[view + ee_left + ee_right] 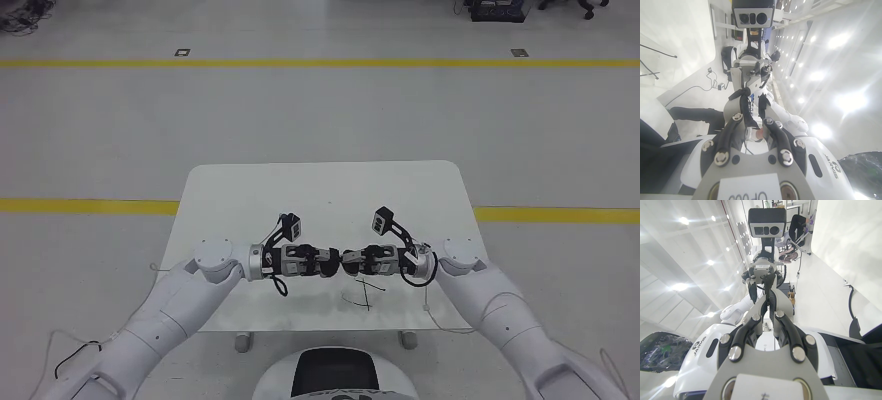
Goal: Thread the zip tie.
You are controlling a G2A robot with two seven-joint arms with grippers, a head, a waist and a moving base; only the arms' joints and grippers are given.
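Labels: two white printed stickers point(748, 184), one lying nearest each wrist camera; their print went unread.
Left gripper point(753, 99): one; jaws stood partly apart, with daylight showing through the gap.
Right gripper point(767, 298): one; jaws were drawn almost together, tip to tip with the left one; what they held could not be told.
Zip ties point(362, 290): about three black strands, crossed loose on the table point(250, 200) just below the meeting grippers.

Bright overall — ceiling lamps point(848, 100) flare; wrist views fisheye-warped.
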